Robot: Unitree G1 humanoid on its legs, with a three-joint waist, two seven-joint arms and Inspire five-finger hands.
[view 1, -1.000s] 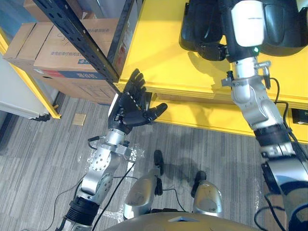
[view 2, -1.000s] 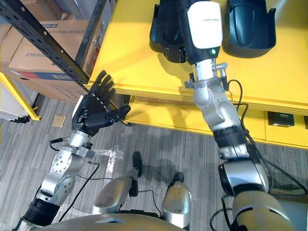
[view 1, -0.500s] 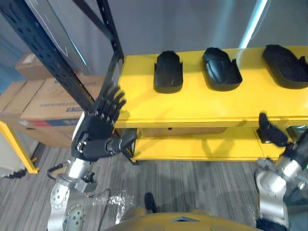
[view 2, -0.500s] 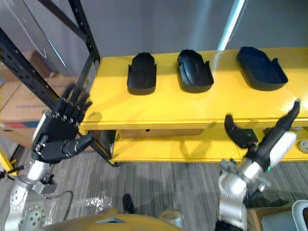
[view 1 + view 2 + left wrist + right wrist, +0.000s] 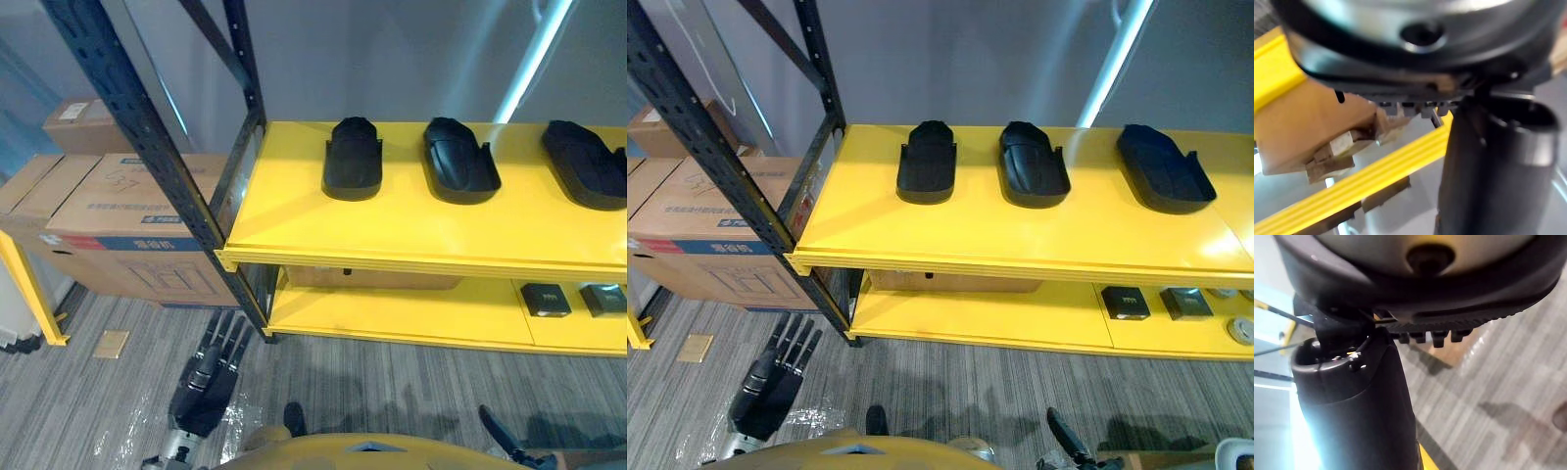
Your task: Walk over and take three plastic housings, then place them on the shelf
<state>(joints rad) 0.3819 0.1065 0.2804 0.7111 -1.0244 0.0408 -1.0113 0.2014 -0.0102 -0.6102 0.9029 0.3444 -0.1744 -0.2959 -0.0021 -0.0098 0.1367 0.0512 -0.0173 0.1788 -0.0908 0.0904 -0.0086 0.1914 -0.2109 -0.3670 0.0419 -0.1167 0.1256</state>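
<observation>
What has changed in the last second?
The view tilted up. The right hand has drawn back off the shelf and dropped low; the open left hand has lowered from the shelf edge. The left housing, middle housing and right housing stay on the shelf.

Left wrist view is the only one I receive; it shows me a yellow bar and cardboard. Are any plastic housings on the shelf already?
Observer: Yes. The left housing, middle housing and right housing lie in a row on the top board of the yellow shelf.
Operator: Does my left hand hold something?
Observer: No. The left hand hangs above the floor, fingers straight, holding nothing.
Operator: Where is the right hand?
Observer: The right hand shows low at the right eye view's bottom edge, apart from the shelf.
</observation>
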